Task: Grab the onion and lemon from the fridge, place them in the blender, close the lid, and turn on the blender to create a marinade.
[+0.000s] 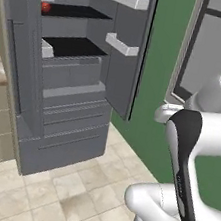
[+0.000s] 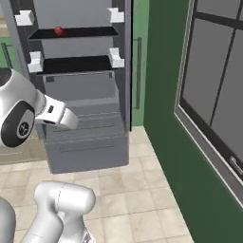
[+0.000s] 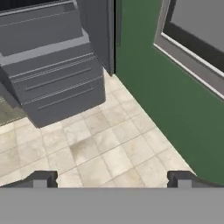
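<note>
Ahead of the robot, the fridge (image 1: 67,75) stands open, its doors swung wide so the dark shelves and grey drawers inside can be seen. On the upper shelf, towards its left end, sits the onion (image 1: 46,6), a small red-brown ball resting alone on the dark surface; from the right base view it (image 2: 58,31) appears at about the same spot, left of the shelf's middle. White door bins (image 1: 130,0) are fixed to the inside of the right-hand door, one above the other, and more small white bins (image 2: 34,61) show at the left side of the shelves.

Beside the fridge a green wall (image 1: 152,114) runs back along the right, carrying a large grey-framed window (image 2: 213,80). Pale beige tiles (image 3: 100,148) cover the floor in front of the lower drawers.

Seen from the hand view, the gripper (image 3: 112,180) is pointed down at the floor, well away from the fridge's shelves, with its two dark fingertips (image 3: 40,179) spread far apart and nothing between them. The arm's white links rise in the foreground of both base views.
</note>
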{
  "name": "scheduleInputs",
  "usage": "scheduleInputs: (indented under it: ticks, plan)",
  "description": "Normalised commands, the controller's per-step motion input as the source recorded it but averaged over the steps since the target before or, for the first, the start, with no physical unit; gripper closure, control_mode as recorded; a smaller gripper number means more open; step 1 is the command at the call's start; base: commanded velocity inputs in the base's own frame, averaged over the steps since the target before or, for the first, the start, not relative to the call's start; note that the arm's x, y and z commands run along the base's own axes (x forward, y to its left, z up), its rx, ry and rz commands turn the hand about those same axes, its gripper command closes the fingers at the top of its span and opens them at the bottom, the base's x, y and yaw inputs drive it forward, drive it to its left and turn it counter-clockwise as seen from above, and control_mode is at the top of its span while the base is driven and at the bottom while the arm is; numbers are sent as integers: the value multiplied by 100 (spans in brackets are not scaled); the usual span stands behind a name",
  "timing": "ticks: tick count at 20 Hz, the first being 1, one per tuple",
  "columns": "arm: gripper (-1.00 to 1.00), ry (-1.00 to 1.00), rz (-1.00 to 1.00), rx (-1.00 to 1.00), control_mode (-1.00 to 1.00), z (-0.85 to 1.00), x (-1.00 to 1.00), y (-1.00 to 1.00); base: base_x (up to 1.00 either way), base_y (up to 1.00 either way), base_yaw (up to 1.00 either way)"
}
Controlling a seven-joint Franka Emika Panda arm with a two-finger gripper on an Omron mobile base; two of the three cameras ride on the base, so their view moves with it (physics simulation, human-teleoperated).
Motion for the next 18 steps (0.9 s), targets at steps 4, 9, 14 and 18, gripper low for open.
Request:
scheduleInputs:
  ticks: [4, 9, 14, 18]
  plan:
    - [-100, 0, 0, 0, 100, 0, 0, 0, 100, -9, 41]
    - [-100, 0, 0, 0, 100, 0, 0, 0, 100, -4, 40]
    - [-100, 0, 0, 0, 100, 0, 0, 0, 79, -28, 31]
    - [-100, 0, 0, 0, 100, 0, 0, 0, 43, -71, 14]
